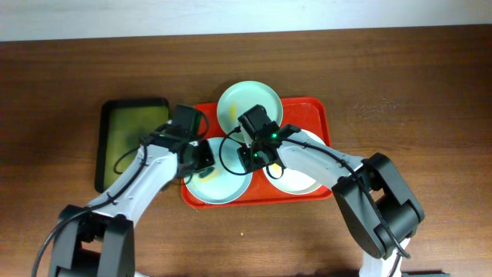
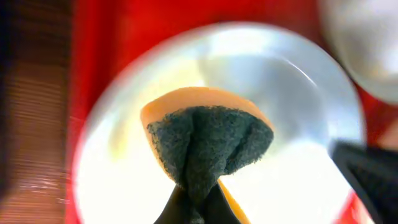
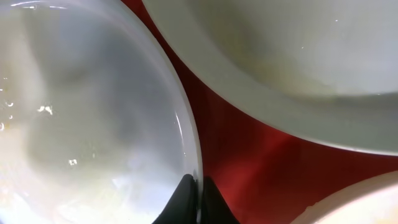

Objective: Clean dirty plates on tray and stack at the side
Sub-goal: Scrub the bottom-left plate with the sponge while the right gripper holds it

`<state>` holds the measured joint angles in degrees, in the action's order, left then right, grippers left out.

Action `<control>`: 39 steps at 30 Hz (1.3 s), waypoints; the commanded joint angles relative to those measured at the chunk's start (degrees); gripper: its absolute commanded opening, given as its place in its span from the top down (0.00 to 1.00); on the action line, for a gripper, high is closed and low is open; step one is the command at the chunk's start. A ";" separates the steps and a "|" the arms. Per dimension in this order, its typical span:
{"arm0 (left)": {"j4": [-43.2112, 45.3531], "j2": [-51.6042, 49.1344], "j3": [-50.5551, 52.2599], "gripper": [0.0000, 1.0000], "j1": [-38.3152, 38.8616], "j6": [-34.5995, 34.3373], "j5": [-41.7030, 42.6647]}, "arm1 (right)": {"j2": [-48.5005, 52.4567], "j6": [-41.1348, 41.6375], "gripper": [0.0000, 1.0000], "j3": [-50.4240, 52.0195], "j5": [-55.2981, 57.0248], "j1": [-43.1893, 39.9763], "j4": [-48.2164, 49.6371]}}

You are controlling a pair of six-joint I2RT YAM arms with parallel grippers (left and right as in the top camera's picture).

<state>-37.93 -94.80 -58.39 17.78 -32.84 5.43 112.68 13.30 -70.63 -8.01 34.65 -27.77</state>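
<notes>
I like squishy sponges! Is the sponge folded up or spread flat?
Folded. The left gripper pinches the sponge so its dark green scrubby side creases down the middle, above the plate.

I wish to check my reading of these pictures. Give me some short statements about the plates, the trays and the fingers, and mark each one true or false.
1. Three plates lie on the red tray. True.
2. The left fingers grip a sponge. True.
3. The sponge is above the white plate. False: it is above a mint plate.
4. The right fingers stand wide open. False: they are shut on that mint plate's rim.
5. The dark green tray lies inside the red tray. False: it lies beside it.
</notes>
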 commanded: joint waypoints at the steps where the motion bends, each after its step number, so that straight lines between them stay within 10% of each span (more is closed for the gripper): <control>1: 0.81 -0.39 1.38 1.00 4.31 -0.59 4.20 | 1.16 -0.85 0.95 -0.04 1.20 0.11 -0.68; 9: 6.67 -4.68 4.22 1.00 7.32 -2.16 2.45 | 1.16 -0.85 0.95 -0.04 1.20 0.11 -0.70; 20: -2.47 -4.81 4.24 1.00 7.08 -2.14 -28.48 | 1.16 -0.85 0.95 -0.04 1.22 0.11 -0.70; 39: -4.02 9.49 -1.66 1.00 7.02 -2.12 -26.21 | -1.55 -0.85 0.96 -1.31 1.22 0.22 -2.73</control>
<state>-41.80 -90.65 -58.78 25.26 -34.35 -21.06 112.66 13.34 -70.94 -7.99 34.68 -28.58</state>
